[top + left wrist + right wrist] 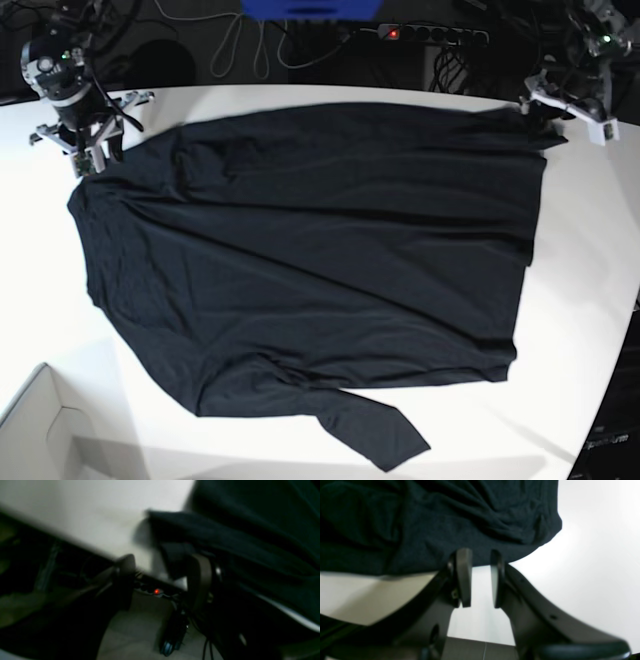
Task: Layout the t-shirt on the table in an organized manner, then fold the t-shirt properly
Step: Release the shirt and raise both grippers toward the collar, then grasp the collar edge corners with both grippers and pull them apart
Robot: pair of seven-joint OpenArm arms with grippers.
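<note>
Dark curved fingers of my right gripper (480, 577) stand parted, gripping nothing, at the soft black t-shirt's (310, 260) hem. That thin shirt spreads wrinkled across the smooth white counter (590, 260). My left gripper (160, 575) is blurred, but its fingers are visibly parted.

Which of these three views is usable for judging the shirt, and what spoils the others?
Base view: sharp and evenly lit, the t-shirt reads clearly on the table. Left wrist view: dark and motion-blurred, left gripper smeared. Right wrist view: close-up soft focus, tabletop glare at right, right gripper visibly open.
</note>
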